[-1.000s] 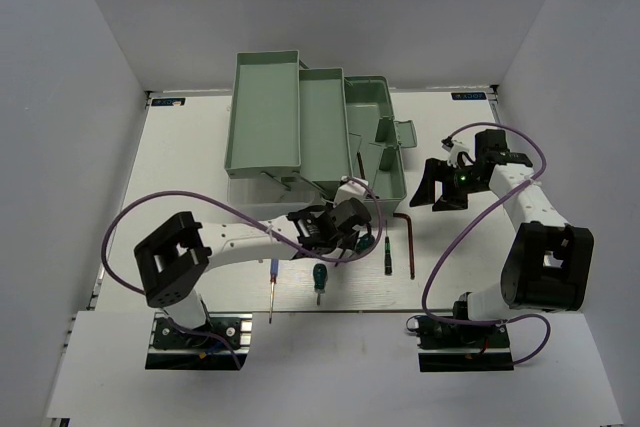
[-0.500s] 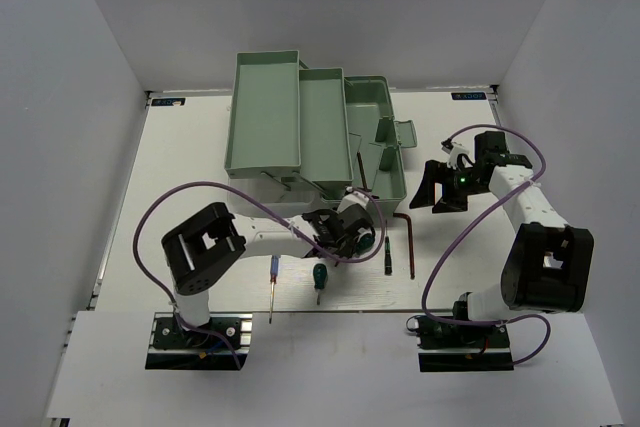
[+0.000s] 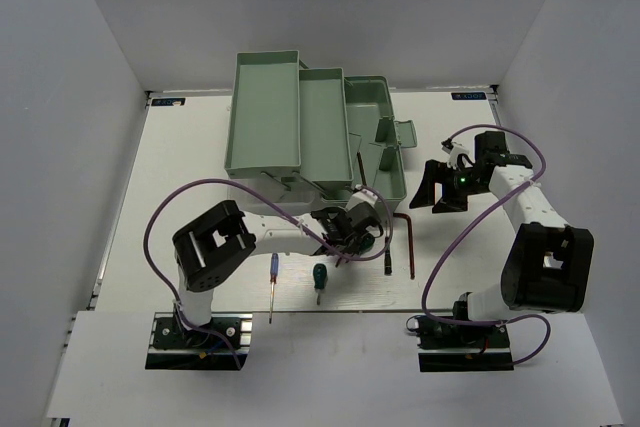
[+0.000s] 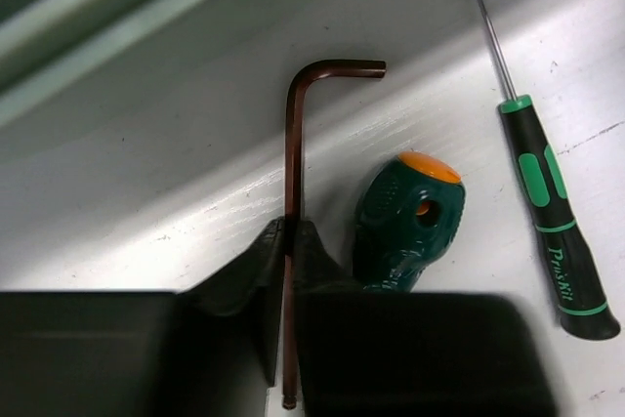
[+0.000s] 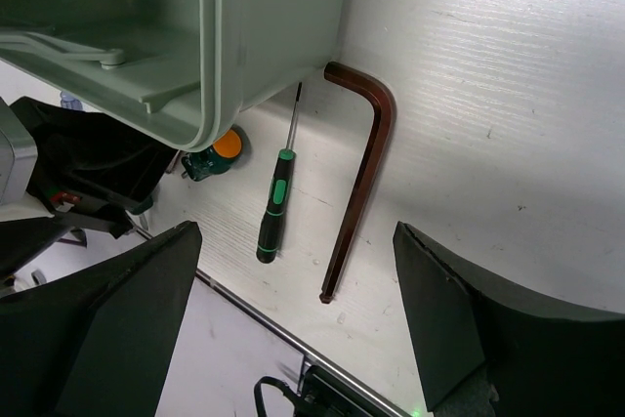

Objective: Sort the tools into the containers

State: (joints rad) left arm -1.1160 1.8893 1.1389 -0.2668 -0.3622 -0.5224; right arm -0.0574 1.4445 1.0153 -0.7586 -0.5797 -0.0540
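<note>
Gripping left end effector (image 4: 289, 241) pinches hex key (image 4: 292, 144).

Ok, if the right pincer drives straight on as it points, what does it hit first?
Probably the table between the slim green-and-black screwdriver and the large hex key; both lie ahead of the open right pincer, though depth is hard to judge.

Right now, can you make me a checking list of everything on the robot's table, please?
Surface: white table, tools lying loose on it.
Job's things: mint toolbox trays; blue-handled screwdriver, stubby green screwdriver, orange-capped stubby screwdriver, slim green-black screwdriver, thick hex key on the table.
Clutter: nothing seen.
Claws: left claw shut on thin hex key; right claw open, holding nothing.
Cables: purple cables loop from both arms.
Surroundings: plain grey walls.
</note>
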